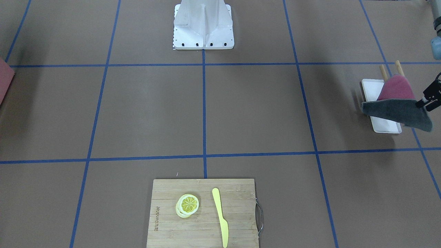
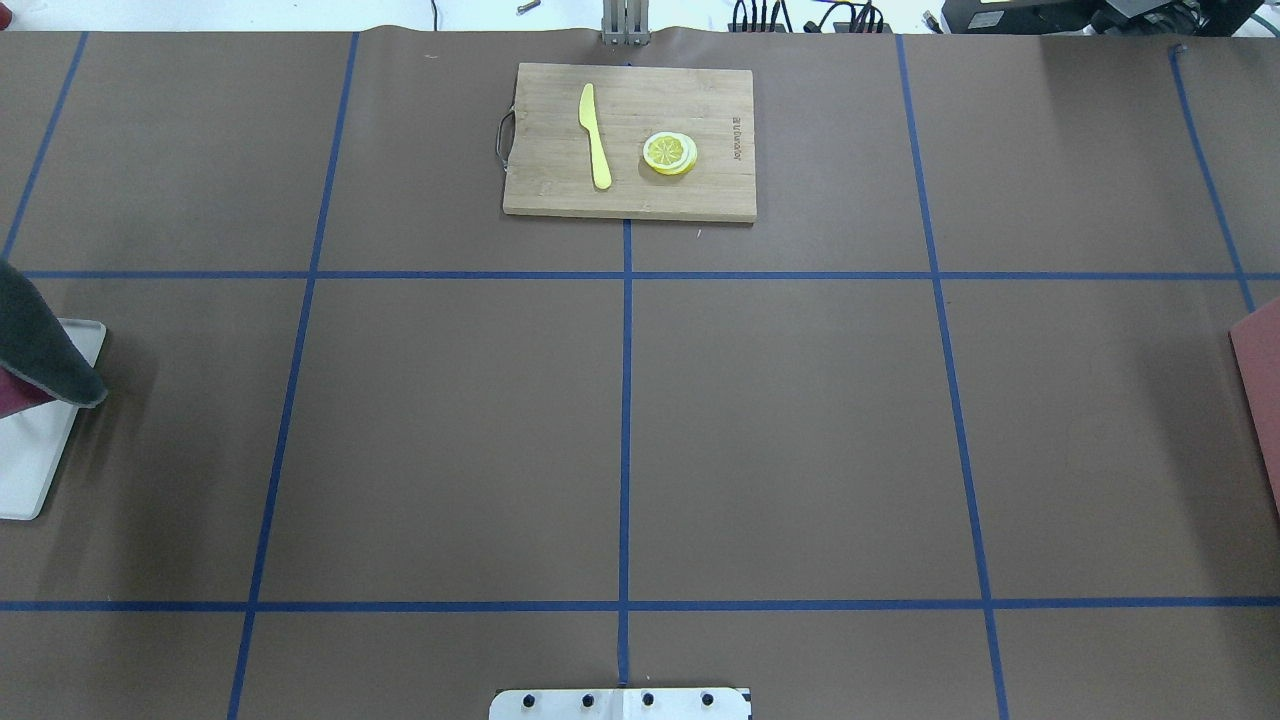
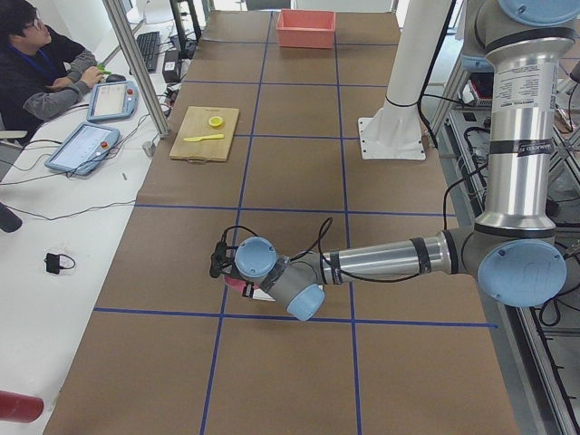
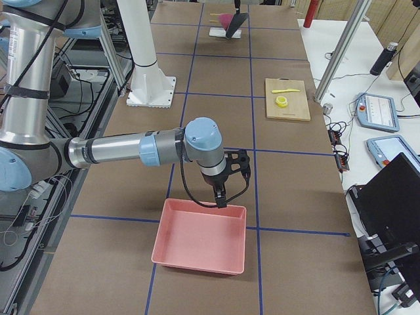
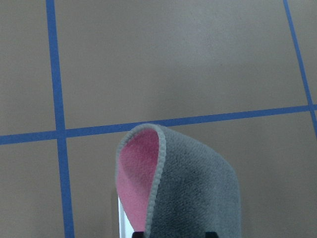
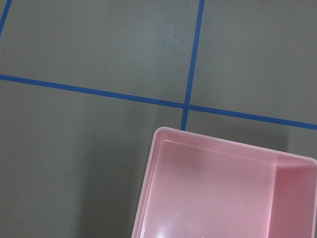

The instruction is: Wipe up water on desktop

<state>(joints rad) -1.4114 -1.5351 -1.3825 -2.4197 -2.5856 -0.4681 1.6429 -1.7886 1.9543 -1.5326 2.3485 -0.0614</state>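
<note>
The right gripper [image 4: 233, 190] hangs over the rim of a salmon-pink plastic bin [image 4: 197, 243]. It shows only in the side view from the table's right end, and its own wrist camera catches no fingers, but its jaws stand open. The left gripper [image 1: 424, 102] is cut by the frame edge in the front-facing view. Its black fingertips are pinched on the edge of a towelling cloth, grey on one face and pink on the other [image 1: 403, 110]. The cloth is raised and drapes down, hiding part of a small white rectangular tray [image 1: 370, 86] and the lower ends of two wooden pegs [image 1: 383, 71]. The flat matte brown desktop [image 2: 800, 420], crossed by thin blue tape lines in big rectangles, spans the whole table and looks dull and even. Only the right wrist view shows a faint curved outline [image 6: 64, 148] on it, at nine o'clock from the bin's corner, too pale to say if it is wet. Seen from overhead, the cloth and tray sit at nine o'clock and the bin at three. At twelve lies a light bamboo cutting board [image 2: 560, 110], which carries a yellow plastic knife [image 2: 595, 135] and lemon slices [image 2: 670, 153].
</note>
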